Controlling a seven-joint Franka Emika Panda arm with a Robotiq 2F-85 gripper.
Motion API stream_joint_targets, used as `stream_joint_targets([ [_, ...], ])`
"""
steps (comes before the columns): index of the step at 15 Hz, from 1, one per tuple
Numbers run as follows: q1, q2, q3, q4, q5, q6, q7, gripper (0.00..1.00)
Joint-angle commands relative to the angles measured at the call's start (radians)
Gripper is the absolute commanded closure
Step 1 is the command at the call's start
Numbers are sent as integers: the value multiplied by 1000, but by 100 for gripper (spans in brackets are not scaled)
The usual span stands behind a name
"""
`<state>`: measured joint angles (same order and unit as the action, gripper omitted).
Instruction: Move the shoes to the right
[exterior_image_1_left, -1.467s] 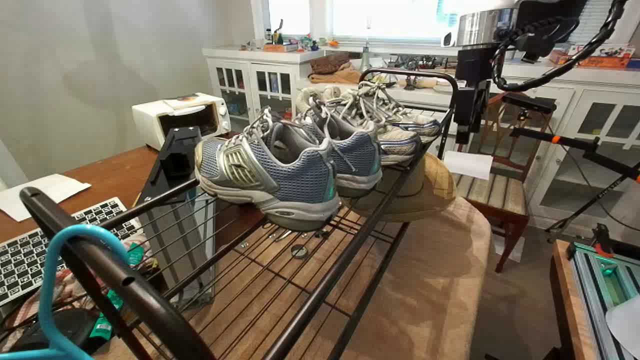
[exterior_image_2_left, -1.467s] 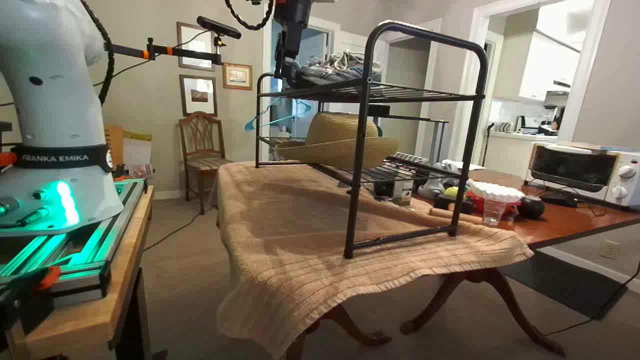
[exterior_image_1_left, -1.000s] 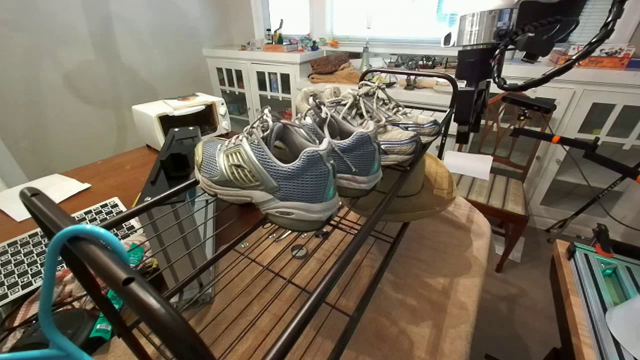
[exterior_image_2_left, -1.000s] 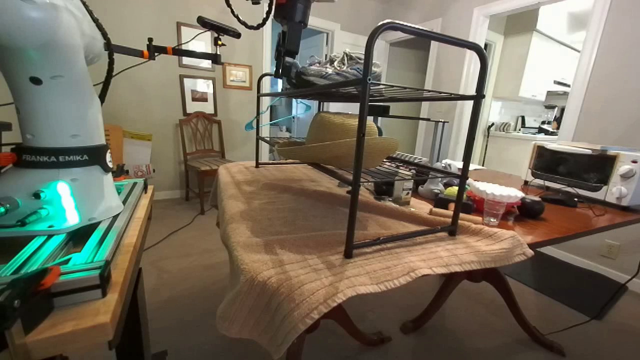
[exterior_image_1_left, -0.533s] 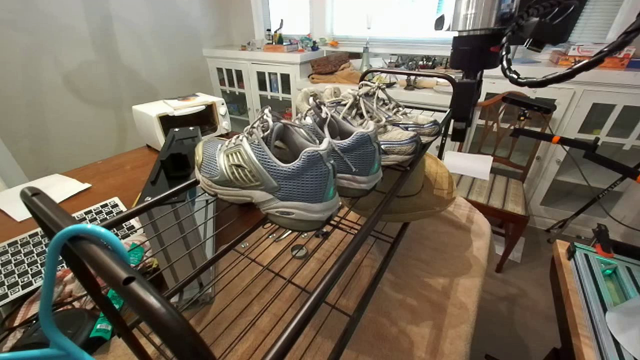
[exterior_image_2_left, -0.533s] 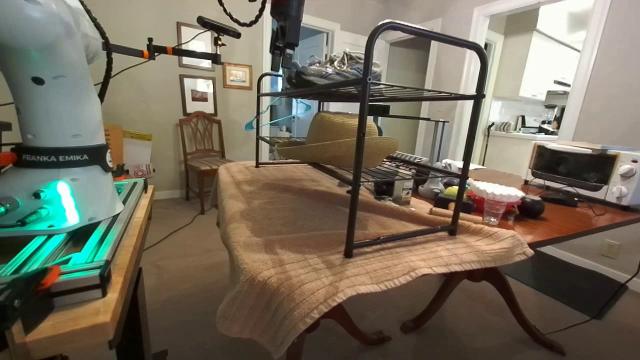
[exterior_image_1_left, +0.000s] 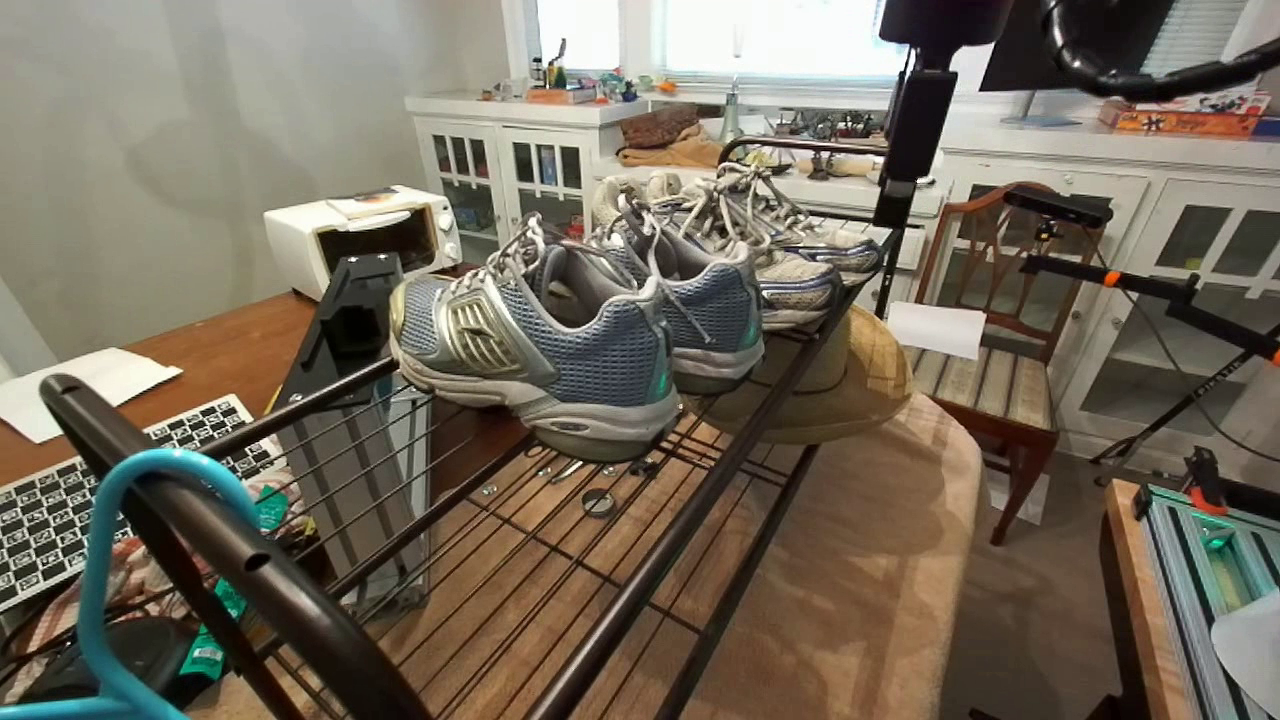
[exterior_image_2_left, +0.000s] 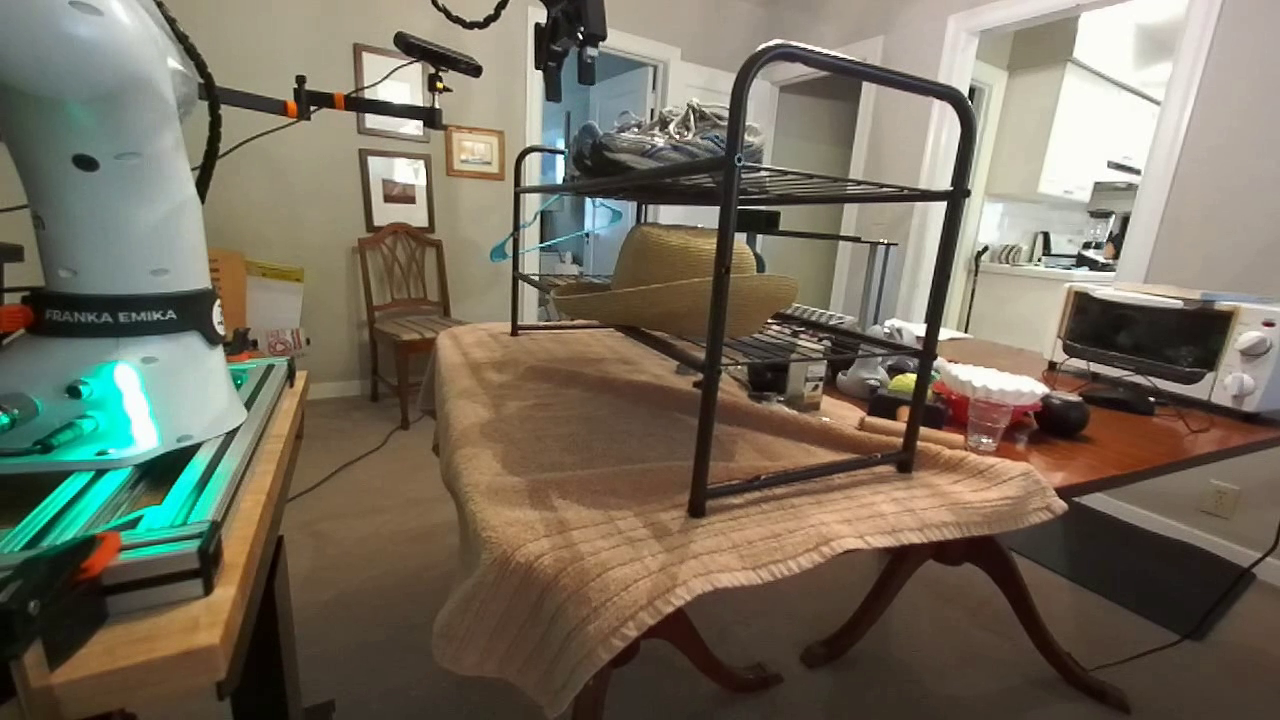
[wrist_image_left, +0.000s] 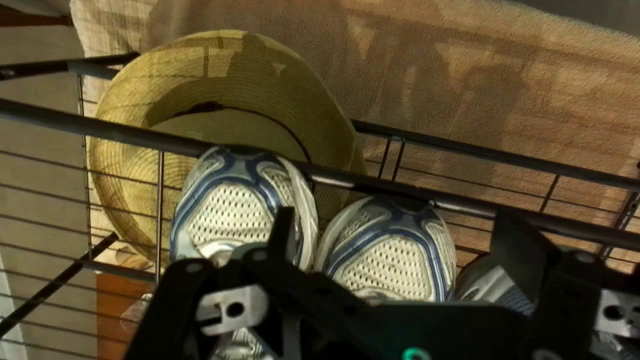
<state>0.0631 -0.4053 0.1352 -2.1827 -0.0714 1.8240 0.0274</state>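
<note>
Presumably, grasping is being prepared, the pincer spread apart. Next, the grey-and-silver mesh sneaker, at wrist-view four o'clock, must be reached.

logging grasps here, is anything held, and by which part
Nothing is held: the black two-fingered gripper hangs open, clear of the grey laced mesh sneakers.

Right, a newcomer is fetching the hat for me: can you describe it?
Find the dark metal rack standing on the tan cloth. On its lower shelf, below the shoes, sits the hat. Woven straw and wide-brimmed, it stands apart from those laced shoes.
</note>
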Motion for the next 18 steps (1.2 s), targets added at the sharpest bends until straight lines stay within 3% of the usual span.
stream_joint_targets([
  [1,9,73,12,79,-51,43,11,0],
  [5,13,130,5,119,-29,108,24,0],
  [6,14,87,1,89,-34,88,10,0],
  [18,14,123,0,116,-34,101,10,0],
])
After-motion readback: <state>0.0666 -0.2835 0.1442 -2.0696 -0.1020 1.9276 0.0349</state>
